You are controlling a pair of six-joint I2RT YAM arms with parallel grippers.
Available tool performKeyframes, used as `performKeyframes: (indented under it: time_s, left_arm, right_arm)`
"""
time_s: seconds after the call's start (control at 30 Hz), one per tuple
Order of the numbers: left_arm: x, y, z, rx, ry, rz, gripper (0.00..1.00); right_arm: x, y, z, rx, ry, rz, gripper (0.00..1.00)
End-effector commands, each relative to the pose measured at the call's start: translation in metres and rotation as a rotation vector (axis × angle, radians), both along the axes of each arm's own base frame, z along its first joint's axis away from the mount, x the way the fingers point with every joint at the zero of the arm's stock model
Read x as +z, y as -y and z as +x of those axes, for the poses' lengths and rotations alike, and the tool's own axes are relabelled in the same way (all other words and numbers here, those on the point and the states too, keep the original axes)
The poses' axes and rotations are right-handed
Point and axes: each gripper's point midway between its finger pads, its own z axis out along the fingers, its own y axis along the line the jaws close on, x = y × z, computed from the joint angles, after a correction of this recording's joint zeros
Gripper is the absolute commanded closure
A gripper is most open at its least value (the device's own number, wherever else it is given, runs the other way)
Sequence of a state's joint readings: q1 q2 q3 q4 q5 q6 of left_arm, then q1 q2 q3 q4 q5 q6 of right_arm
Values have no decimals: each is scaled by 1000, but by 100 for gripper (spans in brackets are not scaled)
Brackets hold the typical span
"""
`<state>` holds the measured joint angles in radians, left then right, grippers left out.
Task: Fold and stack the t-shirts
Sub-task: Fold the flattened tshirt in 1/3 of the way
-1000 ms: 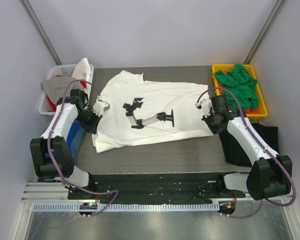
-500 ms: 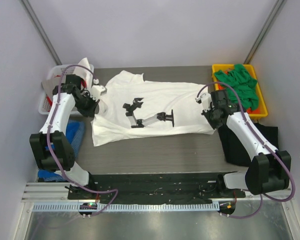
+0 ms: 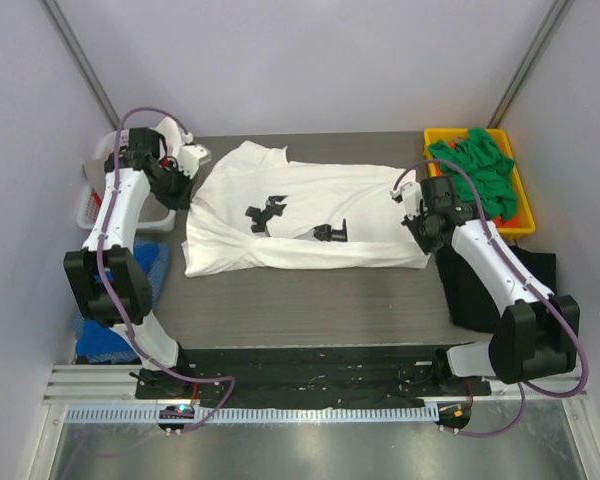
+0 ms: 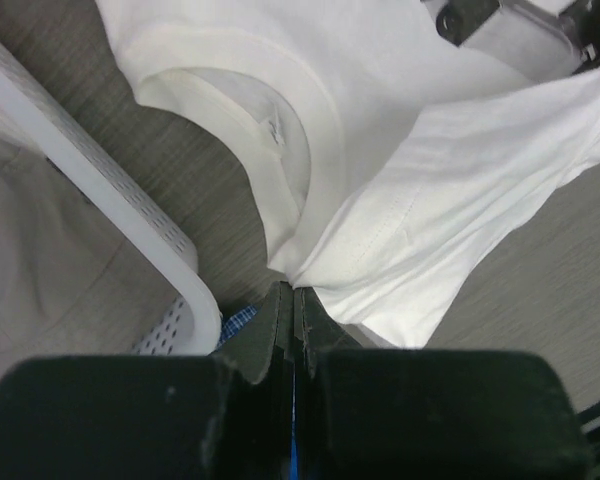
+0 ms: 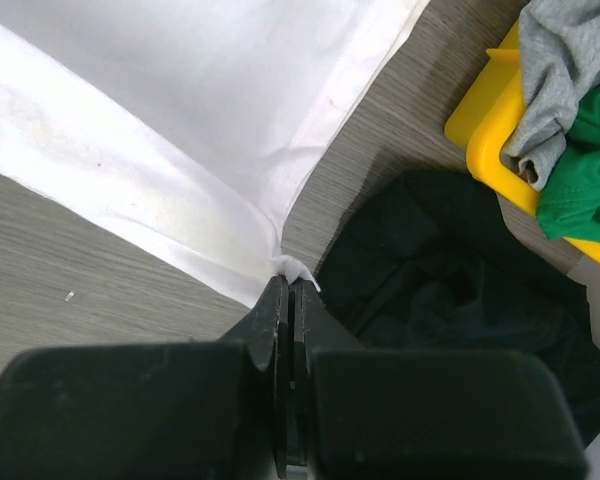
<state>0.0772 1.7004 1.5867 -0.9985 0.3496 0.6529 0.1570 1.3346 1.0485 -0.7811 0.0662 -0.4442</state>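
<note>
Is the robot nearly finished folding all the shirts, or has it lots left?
Lots left. No finished stack shows. In hand: the left claw and right claw are both shut on edges of the white t-shirt, which lies spread out, apparently mid-fold. Still to do: green t-shirts sit crumpled in the yellow bin, and a black t-shirt lies off to the right; whether it is folded, I cannot tell.

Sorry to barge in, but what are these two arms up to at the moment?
They are folding the white t-shirt. The left gripper pinches its shoulder end beside the white basket, and the right gripper pinches a hem corner near the yellow bin. The shirt lies doubled lengthwise, its black print partly covered. Green shirts sit in the bin; a black shirt lies near it.
</note>
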Motion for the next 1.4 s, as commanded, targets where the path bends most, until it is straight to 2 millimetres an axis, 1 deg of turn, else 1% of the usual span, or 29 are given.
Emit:
performKeyframes:
  time_s: [0.0, 0.07, 0.1, 0.13, 0.17, 0.2, 0.23, 0.27, 0.3, 0.33, 0.37, 0.4, 0.43, 0.47, 0.5, 0.57, 0.6, 0.63, 0.7, 0.77, 0.9, 0.93, 1.2, 1.27, 1.3, 1.37]
  left_arm:
    - [30, 0, 45, 43, 142, -47, 100]
    - [32, 2, 56, 63, 160, -67, 100]
    - [39, 3, 65, 70, 198, -76, 100]
    - [37, 3, 71, 75, 202, -86, 100]
    - [38, 5, 75, 84, 207, -103, 100]
    - [44, 6, 82, 86, 228, -109, 100]
    - [41, 5, 86, 92, 219, -114, 100]
    - [30, 7, 90, 97, 186, -119, 100]
    - [31, 8, 96, 96, 188, -119, 100]
    - [27, 7, 99, 96, 179, -119, 100]
    - [14, 9, 101, 97, 146, -119, 100]
    - [12, 11, 104, 91, 144, -116, 100]
    - [7, 11, 105, 90, 134, -109, 100]
    - [-3, 15, 106, 79, 115, -102, 100]
    - [-9, 15, 106, 75, 105, -83, 100]
    - [-19, 19, 104, 63, 85, -74, 100]
    - [-25, 19, 104, 63, 73, -70, 100]
    - [-28, 21, 105, 57, 68, -67, 100]
    - [-37, 23, 103, 49, 44, -59, 100]
    - [-42, 25, 102, 35, 33, -40, 100]
    - [-52, 20, 102, 34, 14, -1, 100]
    - [-55, 33, 102, 7, 5, 5, 100]
    - [-66, 34, 100, -9, -27, 63, 100]
    - [-67, 33, 99, -7, -30, 66, 100]
    - [-67, 32, 98, -7, -32, 66, 100]
    - [-67, 34, 98, -10, -33, 69, 100]
  right_arm:
    - [20, -2, 30, -32, 99, 10, 99]
    - [21, -1, 37, -44, 112, 8, 99]
    - [22, -2, 43, -44, 129, 11, 99]
    - [21, -2, 45, -47, 133, 9, 99]
    - [17, -1, 49, -59, 128, 4, 99]
    - [17, -2, 54, -58, 138, 7, 99]
    - [13, -3, 57, -57, 134, 7, 99]
    - [4, -3, 61, -59, 113, 3, 99]
    - [-1, -3, 66, -61, 106, -2, 99]
    - [-6, -4, 68, -60, 94, -2, 99]
    - [-16, -5, 75, -59, 79, -7, 99]
    - [-21, -5, 78, -57, 72, -8, 99]
    - [-25, -6, 80, -53, 68, -8, 99]
    - [-29, -7, 85, -53, 62, -9, 99]
    - [-40, -7, 89, -55, 44, -12, 99]
    - [-46, -9, 96, -52, 39, -12, 99]
    - [-57, -8, 97, -57, 12, -20, 99]
    - [-57, -9, 101, -57, 16, -16, 99]
    - [-61, -9, 103, -57, 7, -18, 99]
    - [-65, -10, 104, -52, 5, -22, 99]
    - [-64, -7, 107, -54, 13, -39, 99]
    - [-65, -6, 106, -54, 10, -44, 99]
    - [-56, 0, 110, -66, 41, -73, 99]
    - [-55, 2, 108, -66, 42, -86, 99]
    - [-51, 4, 107, -68, 51, -96, 99]
    - [-52, 7, 103, -71, 49, -106, 99]
